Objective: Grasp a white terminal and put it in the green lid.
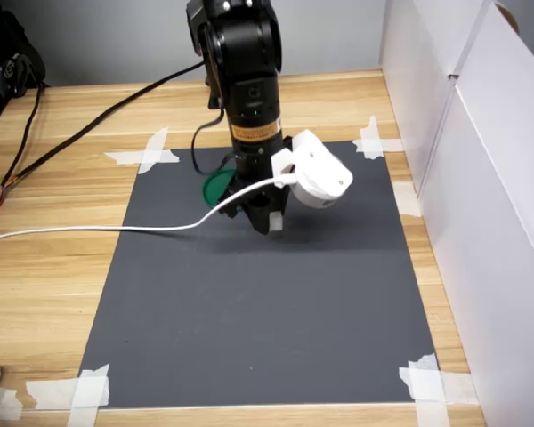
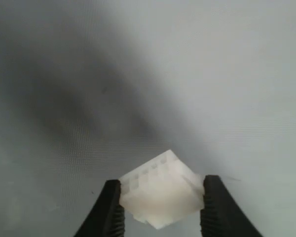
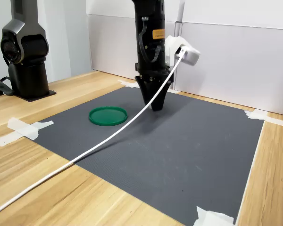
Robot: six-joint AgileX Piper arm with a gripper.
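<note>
Gripper [image 2: 160, 210] is clamped on the white terminal [image 2: 160, 192], low over the mat [image 3: 179, 150]. Green lid [image 3: 108, 116] lies apart, toward the mat's taped edge at the second exterior view's left; transfer goes that way.

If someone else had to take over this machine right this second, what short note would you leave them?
Gripper: its two black fingers are pressed against a small white terminal, low over the dark mat.
Green lid: lies flat and empty on the mat, to the arm's left in the second exterior view, apart from the gripper.
Done: terminal grasped.
Left: lift it, carry it over the lid, let it go inside. I cannot tell whether it is already off the mat.
</note>
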